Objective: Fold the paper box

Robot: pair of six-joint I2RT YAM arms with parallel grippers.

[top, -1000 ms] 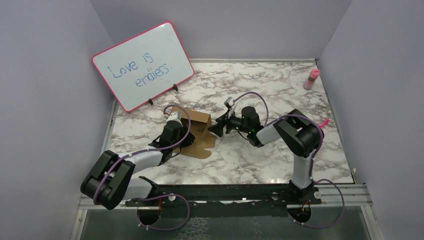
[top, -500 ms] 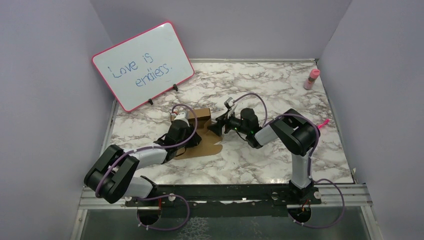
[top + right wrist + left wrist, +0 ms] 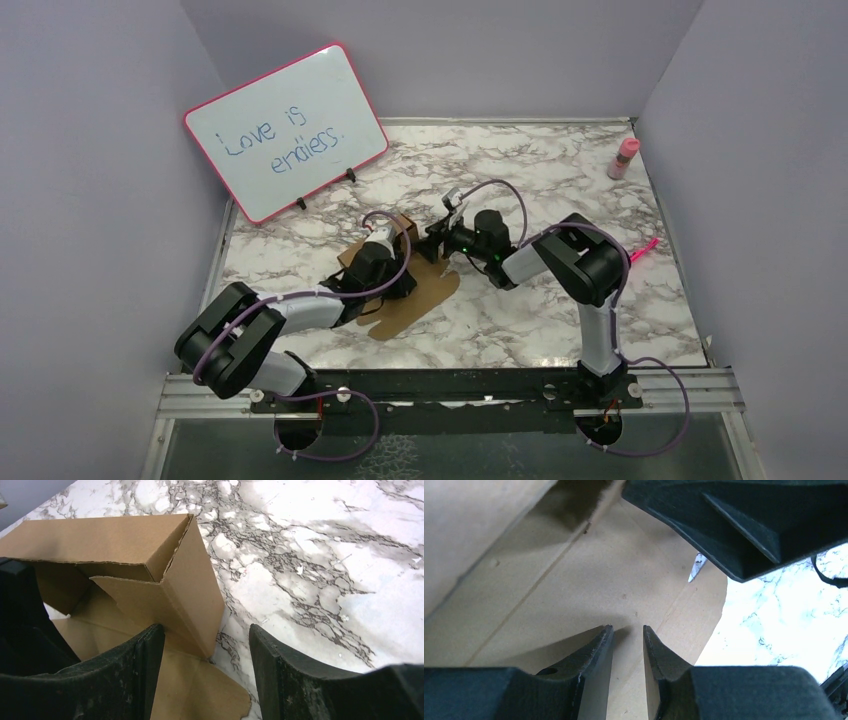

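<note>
The paper box [image 3: 420, 292] is brown cardboard, partly folded, lying mid-table with one walled part [image 3: 404, 231] raised and a flat flap spread toward the near right. My left gripper [image 3: 397, 279] is over the flat sheet [image 3: 574, 595], tips down on it. Its jaws are a narrow gap apart with nothing between them [image 3: 628, 630]. My right gripper [image 3: 437, 245] is open at the box's right side. In the right wrist view [image 3: 206, 635] its left finger is over the cardboard, and the raised wall's corner [image 3: 195, 595] stands between the fingers. The right gripper also shows in the left wrist view [image 3: 749, 525].
A pink-framed whiteboard [image 3: 285, 130] stands at the back left. A pink bottle [image 3: 625, 157] is at the back right corner. A small pink item [image 3: 646, 246] lies at the right edge. Grey walls close in three sides of the marble table [image 3: 560, 180].
My left gripper has moved right and further onto the sheet. The box has turned, its flat flap now reaching to the near right. My right gripper has shifted slightly left and back.
</note>
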